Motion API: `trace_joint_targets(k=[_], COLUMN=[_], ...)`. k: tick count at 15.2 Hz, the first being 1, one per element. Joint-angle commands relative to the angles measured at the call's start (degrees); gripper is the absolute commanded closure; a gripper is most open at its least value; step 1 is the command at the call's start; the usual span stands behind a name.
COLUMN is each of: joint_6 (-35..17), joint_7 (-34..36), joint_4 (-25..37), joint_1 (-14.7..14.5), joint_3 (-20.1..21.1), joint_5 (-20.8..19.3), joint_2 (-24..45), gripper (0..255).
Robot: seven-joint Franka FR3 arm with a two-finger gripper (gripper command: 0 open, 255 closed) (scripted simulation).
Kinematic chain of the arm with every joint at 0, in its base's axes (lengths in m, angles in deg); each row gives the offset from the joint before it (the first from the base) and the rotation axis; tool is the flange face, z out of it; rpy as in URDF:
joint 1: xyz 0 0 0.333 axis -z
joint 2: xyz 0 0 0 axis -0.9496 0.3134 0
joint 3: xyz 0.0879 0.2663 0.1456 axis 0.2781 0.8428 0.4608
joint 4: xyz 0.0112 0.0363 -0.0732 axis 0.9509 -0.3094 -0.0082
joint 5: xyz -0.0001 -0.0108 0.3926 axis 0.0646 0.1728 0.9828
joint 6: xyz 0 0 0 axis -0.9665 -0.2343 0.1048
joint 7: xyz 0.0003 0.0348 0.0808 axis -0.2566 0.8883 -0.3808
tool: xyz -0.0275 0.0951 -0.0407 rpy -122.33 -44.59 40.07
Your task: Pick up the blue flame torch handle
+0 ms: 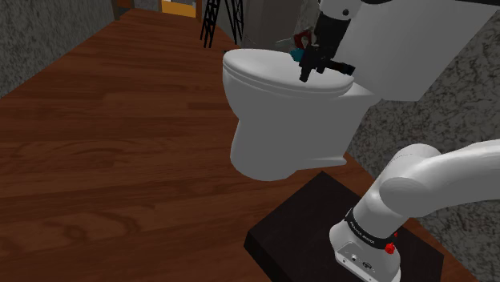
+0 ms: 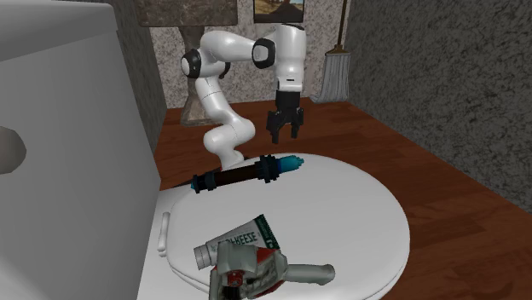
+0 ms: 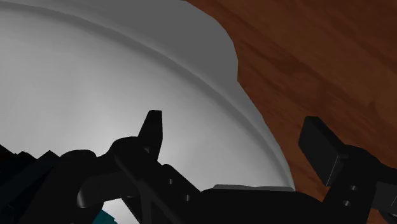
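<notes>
Your pincer [image 2: 285, 131] hangs with its fingers apart and nothing between them, so nothing is grasped yet. The blue flame torch handle [image 2: 245, 174], a black rod with a blue-green tip, lies flat on the closed toilet lid [image 2: 367, 213]. Its tip points towards the lid's front and its other end towards the tank. In the second exterior view the pincer sits above the tipped end, and no finger touches the rod. From the wrist view the open fingers frame bare lid and wooden floor [image 3: 331, 57], while the rod's dark shape sits off beside one finger, not in the gap.

I judge the reach nearly done and the grasp itself not begun. You have yet to centre over the rod, turn so the fingers straddle it across its width, descend, close and lift.

Mind the printed tube [image 2: 232, 245] and the red-and-grey tool [image 2: 256, 274] on the rod's far side from your base; both lie apart from the rod.
</notes>
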Motion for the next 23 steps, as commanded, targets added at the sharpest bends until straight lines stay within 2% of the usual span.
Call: trace_joint_targets(k=[1,6,11,15,18,19,23], joint_6=[0.0,1.59,3.68,6.09,8.66,9.18,6.08], joint_7=[0.0,-22.15,-44.3,-62.41,-76.78,-79.28,-78.99], joint_4=[0.0,3.2,11.31,21.03,30.19,31.88,27.78], joint_1=[0.0,-3.12,-7.27,-11.69,-15.2,-15.71,-15.33], joint_3=[0.0,-11.29,-22.35,-31.33,-38.51,-39.75,-39.56], joint_5=[0.0,-2.92,-4.29,-3.09,0.0,0.78,0.2], joint_2=[0.0,0.37,6.03,14.01,22.27,23.89,22.75], gripper=[0,0,0,0,0,0,0])
